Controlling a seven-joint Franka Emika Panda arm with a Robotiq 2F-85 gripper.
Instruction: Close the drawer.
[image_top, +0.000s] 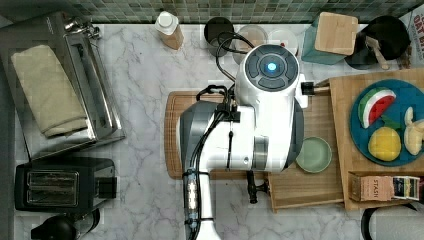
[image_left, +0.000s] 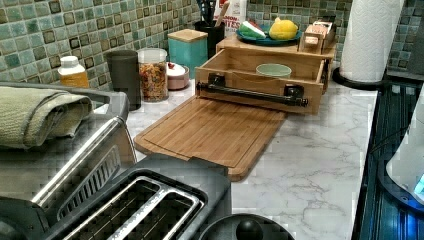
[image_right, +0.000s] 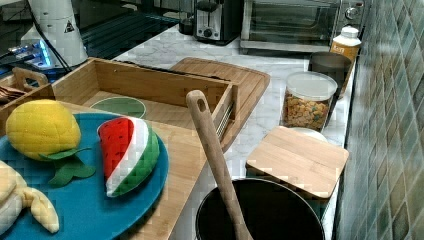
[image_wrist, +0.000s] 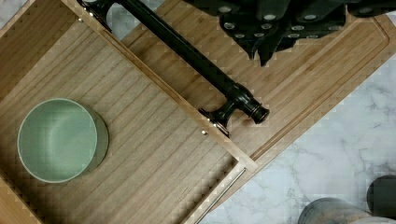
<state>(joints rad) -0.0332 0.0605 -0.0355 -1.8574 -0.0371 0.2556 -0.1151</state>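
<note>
Drawer stands pulled out w/ bowl inside; its handle runs crosswise just beside gripper. Jaws are closed.

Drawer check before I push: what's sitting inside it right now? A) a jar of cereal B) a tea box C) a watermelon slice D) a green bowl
D. The open drawer holds a single green bowl on its bamboo floor; the wrist view shows it clearly.
</note>
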